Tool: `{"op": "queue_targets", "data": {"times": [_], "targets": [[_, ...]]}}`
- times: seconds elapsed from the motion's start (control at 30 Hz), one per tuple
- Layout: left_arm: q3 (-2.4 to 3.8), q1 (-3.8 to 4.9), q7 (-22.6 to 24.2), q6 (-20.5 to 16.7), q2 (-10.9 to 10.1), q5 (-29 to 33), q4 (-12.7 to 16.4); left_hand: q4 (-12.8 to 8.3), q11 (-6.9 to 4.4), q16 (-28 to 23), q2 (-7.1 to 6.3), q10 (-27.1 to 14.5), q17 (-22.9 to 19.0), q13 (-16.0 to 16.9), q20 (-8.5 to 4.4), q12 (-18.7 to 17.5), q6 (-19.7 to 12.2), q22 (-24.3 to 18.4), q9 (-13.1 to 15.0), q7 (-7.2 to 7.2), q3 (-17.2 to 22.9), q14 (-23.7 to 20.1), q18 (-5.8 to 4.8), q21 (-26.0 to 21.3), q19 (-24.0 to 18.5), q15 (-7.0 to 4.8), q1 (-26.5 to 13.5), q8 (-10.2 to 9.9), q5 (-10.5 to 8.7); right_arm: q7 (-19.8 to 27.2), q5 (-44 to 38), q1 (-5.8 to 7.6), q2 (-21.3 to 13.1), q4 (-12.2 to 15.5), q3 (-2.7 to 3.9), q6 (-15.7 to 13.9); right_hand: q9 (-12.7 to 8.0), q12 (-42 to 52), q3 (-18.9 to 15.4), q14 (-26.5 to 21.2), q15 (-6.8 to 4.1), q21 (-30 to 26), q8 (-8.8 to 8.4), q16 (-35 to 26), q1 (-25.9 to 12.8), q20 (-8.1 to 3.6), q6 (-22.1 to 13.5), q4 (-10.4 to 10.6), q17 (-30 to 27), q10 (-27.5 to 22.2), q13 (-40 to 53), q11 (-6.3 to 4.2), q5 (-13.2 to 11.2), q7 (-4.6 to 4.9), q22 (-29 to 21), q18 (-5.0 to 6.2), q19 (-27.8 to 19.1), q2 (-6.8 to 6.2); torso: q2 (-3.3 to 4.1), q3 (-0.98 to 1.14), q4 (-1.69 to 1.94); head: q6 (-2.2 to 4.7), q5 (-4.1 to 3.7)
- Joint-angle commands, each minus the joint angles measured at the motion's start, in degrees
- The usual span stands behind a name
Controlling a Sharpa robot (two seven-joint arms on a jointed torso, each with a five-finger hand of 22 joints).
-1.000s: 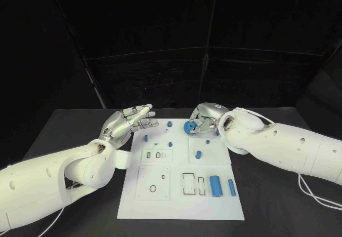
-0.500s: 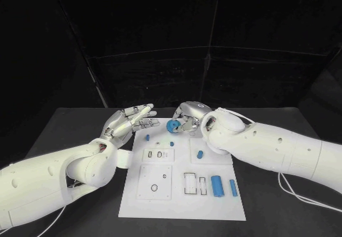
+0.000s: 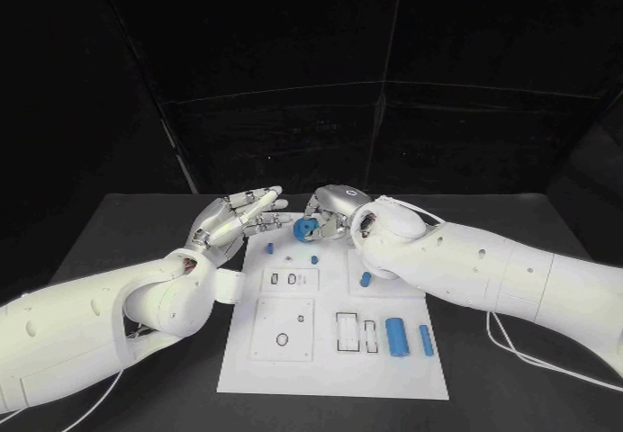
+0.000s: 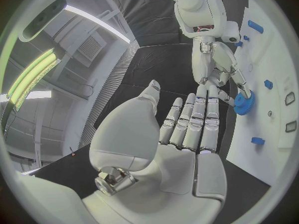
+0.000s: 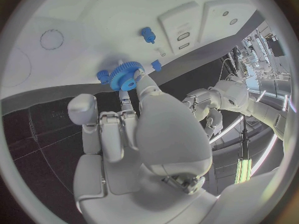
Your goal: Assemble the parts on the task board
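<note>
While the right hand (image 3: 334, 209) pinches a small blue gear (image 3: 306, 229) in its fingertips, it holds that gear up over the far end of the white task board (image 3: 260, 364). In the right wrist view the gear (image 5: 127, 76) has little teeth all round it and sits at the tips of the fingers (image 5: 126, 115), above the board (image 5: 93, 15). The gear does not touch the board but hangs over it.

The left hand (image 3: 234, 221) is flat and holds nothing. Its fingers lie straight and side by side, with the thumb a little apart. It is at the far left corner of the board, near the right hand, and the 2 hands do not touch. In the left wrist view the left hand's fingers (image 4: 194, 122) point toward the gear (image 4: 244, 103) and the right hand (image 4: 219, 67).

On the board there are more blue parts. A small peg (image 3: 270, 247) stands near the left hand, and another small peg (image 3: 313, 261) is just past it. A short blue piece (image 3: 365, 279) stands near the middle of the board. Closer to the robot, a thick blue cylinder (image 3: 396, 337) and a thin blue cylinder (image 3: 426, 340) lie side by side. Just beside them are 2 slots (image 3: 347, 332) shaped like boxes. A ring-shaped hole (image 3: 282, 340) is on the left part of the board. The board lies on the black table (image 3: 117, 234).
</note>
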Motion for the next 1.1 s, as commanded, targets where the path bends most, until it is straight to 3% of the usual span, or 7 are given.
{"op": "queue_targets", "data": {"times": [0.03, 0.3, 0.7, 0.93, 1.1], "targets": [[0.04, 0.1, 0.3, 0.5, 0.1, -0.4, 0.1, -0.4, 0.1, -0.1, 0.55, 0.1, -0.1, 0.0, 0.03, -0.3, 0.3, 0.0, 0.0, 3.72, 0.1, 0.3, 0.63, -0.3, 0.2, 0.05, -0.2, -0.3, -0.16, 0.7, -1.0, 0.0, 0.5, -0.6, 0.01, 2.8, 0.1, -0.1, 0.5, 4.7, -0.12, 0.0, 0.11, 0.2, -0.7, -0.14, 0.3, 0.0, 9.1, 0.2, 5.5, 0.34, -0.2, -0.44, -0.1, -0.99, 0.2, 0.03, -0.04, 0.06, -0.08, -0.07, -0.08], [0.04, 0.1, 0.3, 0.3, 0.1, -0.4, 0.1, -0.4, 0.1, -0.1, 0.57, 0.1, -0.1, 0.0, 0.04, -0.3, 0.3, -0.1, 0.0, 3.72, 0.1, 0.3, 0.63, -0.3, 0.2, 0.06, -0.2, -0.3, -0.16, 0.1, -1.6, -0.14, 1.0, -1.6, -0.03, 3.6, -0.1, -0.6, 0.8, 4.7, 0.06, -0.1, -0.45, 0.2, -0.9, -0.01, -0.4, -0.2, 8.9, -0.4, 4.7, 0.57, -0.6, -0.16, -0.4, -0.96, 0.0, -0.28, -0.08, 0.08, -0.06, -0.27, -0.08], [0.04, 0.1, 0.3, 0.4, 0.1, -0.4, 0.0, -0.4, 0.1, -0.1, 0.57, 0.1, -0.1, 0.0, 0.04, -0.3, 0.3, -0.1, 0.0, 3.72, 0.1, 0.3, 0.63, -0.3, 0.2, 0.06, -0.2, -0.3, -0.16, -0.6, -2.1, -0.2, 1.3, -2.1, -0.04, 3.3, -0.4, -2.7, 0.2, 4.6, 1.15, -0.5, -3.11, 0.1, -3.7, 0.96, -4.8, 0.3, 8.7, -2.7, 2.0, 1.82, -1.6, 1.18, -1.1, -0.86, -0.5, -1.86, -0.07, 0.04, -0.04, -0.41, -0.16], [0.04, 0.1, 0.3, 0.3, 0.1, -0.4, 0.0, -0.4, 0.1, -0.1, 0.57, 0.1, -0.1, 0.0, 0.04, -0.3, 0.3, -0.1, 0.0, 3.72, 0.1, 0.3, 0.63, -0.3, 0.2, 0.06, -0.2, -0.3, -0.16, -1.1, -2.2, -0.21, 1.3, -2.2, -0.04, 4.2, -0.4, -3.7, -1.7, 4.6, 1.88, -0.7, -3.72, 0.1, -6.6, 1.72, -7.6, 2.7, 8.7, -3.9, 0.6, 2.62, -2.0, 1.98, -1.4, -0.79, -0.8, -3.17, -0.04, 0.06, -0.03, -0.43, -0.15], [0.04, 0.1, 0.2, 0.3, 0.1, -0.4, 0.0, -0.4, 0.1, -0.1, 0.57, 0.1, -0.1, 0.0, 0.04, -0.3, 0.3, -0.1, 0.0, 3.72, 0.1, 0.3, 0.63, -0.3, 0.2, 0.06, -0.2, -0.3, -0.16, -1.3, -1.5, -0.22, 1.3, -2.2, -0.04, 5.3, -0.1, -3.4, -2.7, 4.7, 1.93, -0.5, -3.1, 0.2, -9.3, 1.84, -7.1, 5.8, 9.1, -3.5, 1.0, 2.61, -0.9, 1.88, -1.2, -0.79, -0.7, -2.43, -0.06, 0.04, -0.04, -0.49, -0.15]]}}
